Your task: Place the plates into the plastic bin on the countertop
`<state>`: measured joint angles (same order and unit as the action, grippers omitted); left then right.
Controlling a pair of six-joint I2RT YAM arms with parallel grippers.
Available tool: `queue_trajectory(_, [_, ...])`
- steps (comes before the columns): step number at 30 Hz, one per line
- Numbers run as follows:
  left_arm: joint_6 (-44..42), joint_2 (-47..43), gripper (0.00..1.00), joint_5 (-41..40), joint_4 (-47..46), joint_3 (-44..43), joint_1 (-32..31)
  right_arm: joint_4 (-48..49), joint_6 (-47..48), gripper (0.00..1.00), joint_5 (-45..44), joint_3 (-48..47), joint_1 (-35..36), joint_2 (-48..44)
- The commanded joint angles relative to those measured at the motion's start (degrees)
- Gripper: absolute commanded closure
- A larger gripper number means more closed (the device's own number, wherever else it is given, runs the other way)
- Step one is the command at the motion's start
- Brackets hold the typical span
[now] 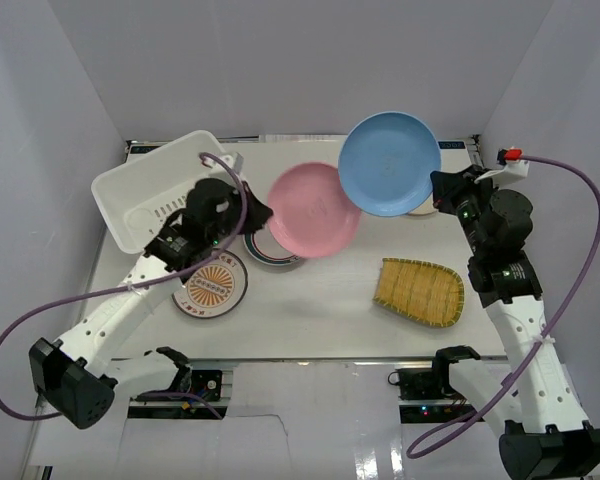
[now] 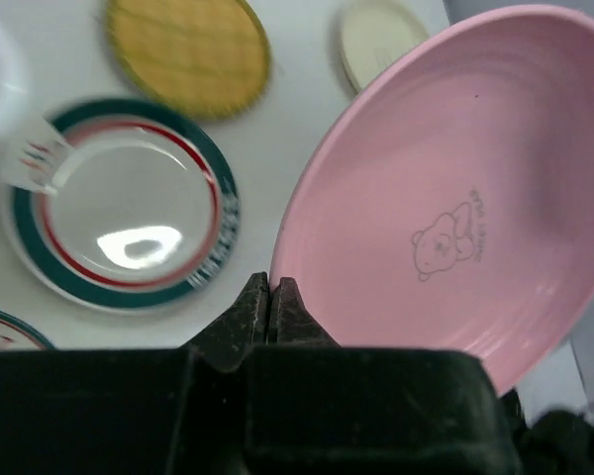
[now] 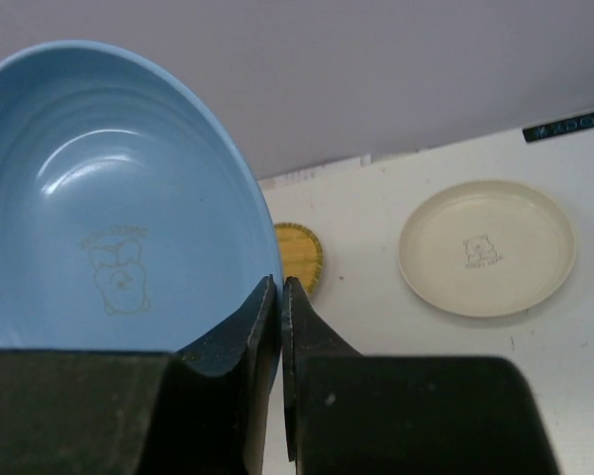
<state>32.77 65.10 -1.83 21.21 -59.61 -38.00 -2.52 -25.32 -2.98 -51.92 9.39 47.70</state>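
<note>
My left gripper (image 1: 260, 215) is shut on the rim of the pink plate (image 1: 315, 210) and holds it tilted above the countertop (image 1: 330, 310), right of the white plastic bin (image 1: 145, 195). The left wrist view shows the shut gripper (image 2: 270, 287) pinching the pink plate's rim (image 2: 445, 198). My right gripper (image 1: 442, 190) is shut on the blue plate (image 1: 390, 163) and holds it raised at the back. The right wrist view shows the gripper (image 3: 280, 287) clamped on the blue plate's edge (image 3: 109, 198). The bin looks empty.
The green-and-red-rimmed plate (image 1: 270, 255) and the orange-sunburst plate (image 1: 212, 283) lie below my left gripper. A yellow woven plate (image 1: 420, 290) lies at the right front. The cream plate (image 3: 487, 247) and a round yellow woven plate (image 3: 302, 255) lie under the raised plates.
</note>
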Motion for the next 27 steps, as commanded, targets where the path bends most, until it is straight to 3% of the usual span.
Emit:
queue_trajectory(1, [0.44, -0.42, 1.0, -1.61, 2.52, -5.93, 13.85, -1.16, 0.1, 0.92, -0.8, -6.34, 0.1, -1.82])
queue_trajectory(8, [0.8, 5.56, 1.0, -8.46, 1.73, -10.79, 31.56, -2.14, -1.13, 0.92, 7.28, -12.06, 0.54, 1.33])
queue_trajectory(12, [3.26, 9.59, 1.0, -8.8, 0.41, -8.95, 41.22, 0.32, -2.1, 0.92, 7.3, -12.76, 5.62, 5.37])
queue_trajectory(17, [2.91, 11.28, 1.0, -15.99, -0.47, -7.19, 42.83, 0.94, 1.85, 0.92, -0.08, -19.77, 20.02, 17.03])
queue_trajectory(21, [2.73, 10.31, 0.99, -17.68, -2.4, -4.47, 42.92, 4.45, 2.99, 0.92, -5.44, -26.9, 27.6, 28.65])
queue_trajectory(24, [2.03, 9.61, 0.78, -17.26, -4.25, -1.91, 42.92, 4.37, 3.44, 0.92, -6.77, -36.3, 31.56, 40.07])
queue_trajectory(27, [1.68, 7.42, 0.45, -14.1, -4.86, -0.07, 42.83, 3.84, 3.96, 0.92, -8.34, -45.68, 34.11, 50.1])
